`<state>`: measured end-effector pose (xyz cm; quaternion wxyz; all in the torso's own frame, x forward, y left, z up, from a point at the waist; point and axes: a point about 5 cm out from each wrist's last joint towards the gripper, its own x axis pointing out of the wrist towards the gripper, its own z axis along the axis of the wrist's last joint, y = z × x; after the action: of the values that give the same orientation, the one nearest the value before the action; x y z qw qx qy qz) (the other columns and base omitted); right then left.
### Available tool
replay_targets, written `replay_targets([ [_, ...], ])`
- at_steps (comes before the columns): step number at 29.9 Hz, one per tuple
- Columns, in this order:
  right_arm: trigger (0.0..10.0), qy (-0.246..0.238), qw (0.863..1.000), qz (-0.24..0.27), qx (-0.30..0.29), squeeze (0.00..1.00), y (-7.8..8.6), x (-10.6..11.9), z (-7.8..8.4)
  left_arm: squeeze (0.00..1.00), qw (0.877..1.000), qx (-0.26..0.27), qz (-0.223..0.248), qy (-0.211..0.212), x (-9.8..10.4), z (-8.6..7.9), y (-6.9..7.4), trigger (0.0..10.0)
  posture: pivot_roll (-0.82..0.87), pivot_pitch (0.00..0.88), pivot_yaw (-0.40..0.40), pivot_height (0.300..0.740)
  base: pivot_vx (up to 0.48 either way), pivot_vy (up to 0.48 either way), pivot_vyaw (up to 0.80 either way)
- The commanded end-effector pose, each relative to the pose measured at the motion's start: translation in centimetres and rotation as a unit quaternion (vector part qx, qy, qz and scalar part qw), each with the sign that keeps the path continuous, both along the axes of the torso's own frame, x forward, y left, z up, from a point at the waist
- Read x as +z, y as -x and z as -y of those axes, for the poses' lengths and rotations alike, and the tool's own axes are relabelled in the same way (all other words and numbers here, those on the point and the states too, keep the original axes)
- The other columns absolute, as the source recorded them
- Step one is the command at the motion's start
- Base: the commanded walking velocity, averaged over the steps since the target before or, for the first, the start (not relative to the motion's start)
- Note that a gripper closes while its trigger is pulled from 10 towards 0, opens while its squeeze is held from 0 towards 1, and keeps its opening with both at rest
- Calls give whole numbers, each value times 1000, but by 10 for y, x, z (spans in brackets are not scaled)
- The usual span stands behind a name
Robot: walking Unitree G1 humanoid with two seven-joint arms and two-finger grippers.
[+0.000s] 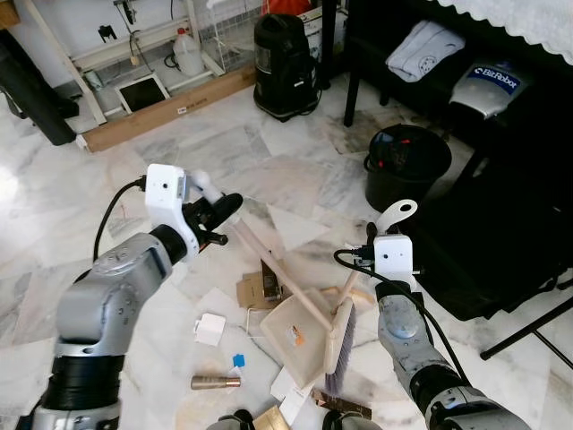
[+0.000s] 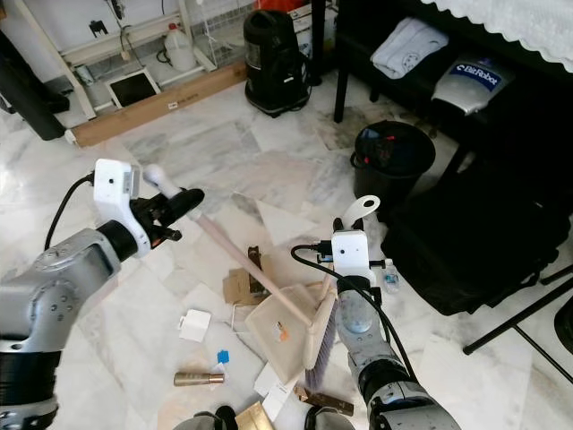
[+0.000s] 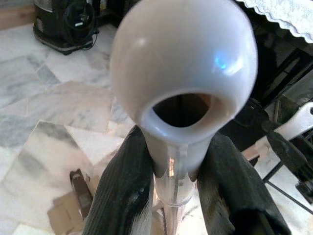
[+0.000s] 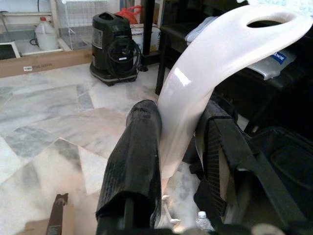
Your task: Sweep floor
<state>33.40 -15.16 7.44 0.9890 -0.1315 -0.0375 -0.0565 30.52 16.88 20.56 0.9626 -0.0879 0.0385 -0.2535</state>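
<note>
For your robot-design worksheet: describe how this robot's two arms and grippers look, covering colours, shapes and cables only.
Both arms are silver-grey metal with rounded joint housings and black bands. Each wrist carries a boxy white camera module with a black cable looping out behind it. The left gripper and the right gripper each have two long black fingers with a matte, slightly textured surface.

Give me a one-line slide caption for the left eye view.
Left gripper holds the brush handle, right gripper the dustpan's, over littered marble floor.
</note>
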Motion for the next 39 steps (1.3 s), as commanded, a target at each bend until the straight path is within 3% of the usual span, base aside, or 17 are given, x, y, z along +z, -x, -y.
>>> replay_targets([
  [1, 10000, 22, 999, -32, -39, 0, 2, -9, 18, 0, 999, 22, 11, -26, 8, -18, 6, 10000, 74, 88, 54, 740, 0, 0, 0],
  [6, 10000, 26, 998, -28, -56, 0, -6, 1, 22, 0, 998, 4, 6, -61, 6, -23, 14, 10000, 87, 54, 49, 740, 0, 0, 0],
  [9, 10000, 25, 998, -28, -54, 0, -8, 2, 20, 0, 998, 28, 19, -59, 16, -33, 12, 10000, 95, 45, 46, 740, 0, 0, 0],
  [12, 10000, 24, 998, -30, -50, 0, -9, 3, 17, 0, 993, 90, 69, -44, 41, -50, 6, 10000, 99, 37, 45, 740, 0, 0, 0],
  [17, 10000, 23, 998, -32, -50, 0, -7, 0, 15, 0, 986, 122, 101, -44, 47, -57, 5, 10000, 94, 40, 47, 740, 0, 0, 0],
  [25, 10000, 24, 997, -43, -54, 0, 0, -9, 18, 0, 970, 195, 102, -104, 21, -69, -2, 10000, 81, 39, 50, 740, 0, 0, 0],
  [31, 10000, 21, 998, -9, -67, 0, -5, 3, 24, 0, 958, 239, 125, -93, 3, -67, -3, 10000, 61, 15, 52, 740, 0, 0, 0],
  [39, 10000, 8, 997, 44, -68, 0, -9, 21, 31, 0, 942, 294, 134, -90, -36, -65, 13, 10000, 41, 0, 47, 740, 0, 0, 0],
])
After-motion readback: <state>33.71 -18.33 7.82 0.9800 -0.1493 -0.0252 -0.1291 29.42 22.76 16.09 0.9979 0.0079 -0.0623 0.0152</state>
